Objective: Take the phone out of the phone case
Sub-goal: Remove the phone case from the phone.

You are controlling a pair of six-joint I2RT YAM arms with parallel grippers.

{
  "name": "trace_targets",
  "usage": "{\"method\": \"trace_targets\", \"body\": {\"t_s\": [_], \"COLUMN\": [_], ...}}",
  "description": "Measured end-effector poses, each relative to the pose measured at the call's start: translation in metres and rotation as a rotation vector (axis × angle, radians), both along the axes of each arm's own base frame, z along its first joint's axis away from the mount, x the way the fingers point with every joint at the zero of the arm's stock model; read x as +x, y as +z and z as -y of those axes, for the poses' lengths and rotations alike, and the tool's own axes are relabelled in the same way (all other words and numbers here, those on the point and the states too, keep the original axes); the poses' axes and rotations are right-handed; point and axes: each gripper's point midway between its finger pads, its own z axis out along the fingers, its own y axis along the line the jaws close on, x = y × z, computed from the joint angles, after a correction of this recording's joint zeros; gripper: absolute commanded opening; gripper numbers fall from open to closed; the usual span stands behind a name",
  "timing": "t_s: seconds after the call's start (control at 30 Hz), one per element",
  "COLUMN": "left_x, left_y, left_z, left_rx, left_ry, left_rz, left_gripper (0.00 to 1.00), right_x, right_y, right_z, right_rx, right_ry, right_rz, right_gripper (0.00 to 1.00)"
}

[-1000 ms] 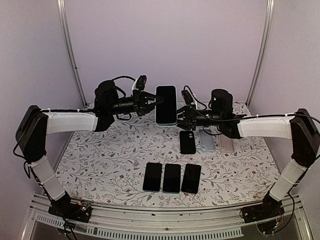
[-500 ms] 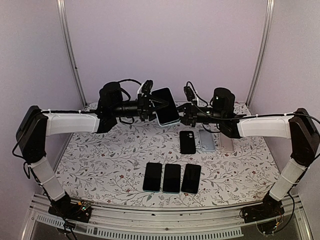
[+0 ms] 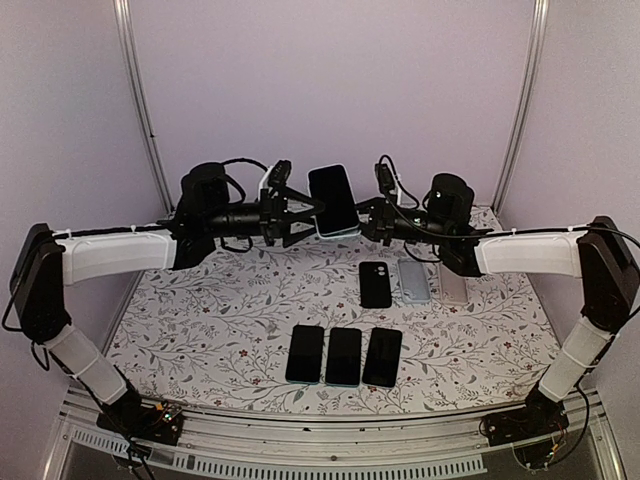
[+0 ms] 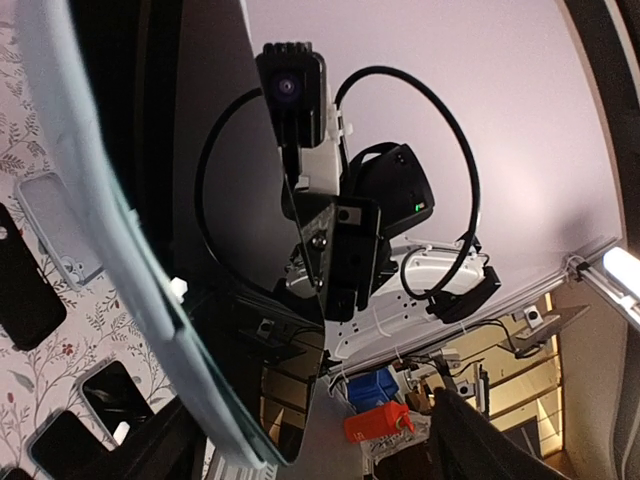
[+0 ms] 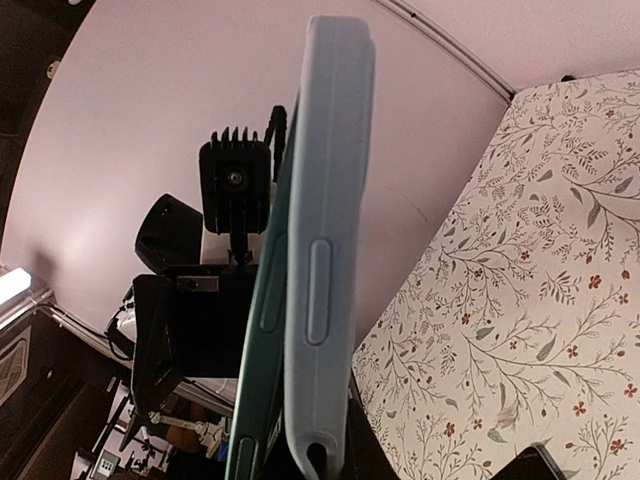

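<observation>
Broadly, a table [image 3: 200,320] under a flowered cloth fills the scene, and the 2 arms reach over its far half, raised and pointing at each other. Between them, in the air well above the cloth, is the phone [image 3: 334,198], its dark screen toward the top camera, partly out of the pale blue phone case [image 5: 325,250]. The right gripper [image 3: 366,218] is clamped tight on its lower right corner. The left gripper [image 3: 298,212] has its jaws spread wide at the phone's left edge and grips nothing; whether a finger touches the case I cannot tell. Near the front of the cloth lie 3 dark phones [image 3: 343,356] side by side. Behind them, to the right, a black case [image 3: 375,284], a blue-grey case [image 3: 414,281] and a grey case [image 3: 454,287] lie in a row.
</observation>
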Motion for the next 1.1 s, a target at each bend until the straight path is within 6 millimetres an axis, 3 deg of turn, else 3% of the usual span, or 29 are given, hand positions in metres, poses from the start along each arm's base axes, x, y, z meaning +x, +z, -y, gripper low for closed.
{"method": "trace_targets", "body": {"t_s": [0.2,0.53,0.77,1.1], "left_x": [-0.008,-0.025,-0.028,-0.017], "left_y": [-0.004,0.006,0.019,0.026], "left_z": [-0.013,-0.022,-0.021,-0.021], "left_rx": [0.015,-0.037,-0.085,-0.119], "left_ry": [0.015,-0.014,-0.023,0.051], "left_rz": [-0.013,-0.005,0.003,-0.036], "left_gripper": [0.82,0.84,0.84,0.84], "right_x": [0.014,0.027,0.03,0.025], "right_y": [0.007,0.022,0.024,0.033], "right_z": [0.003,0.005,-0.008,-0.026], "right_rx": [0.032,0.091,0.097,0.102], "right_ry": [-0.068,-0.16,-0.195,-0.25], "right_rz": [0.053,0.143,0.195,0.261], "right_gripper": [0.0,0.0,0.0,0.0]}}
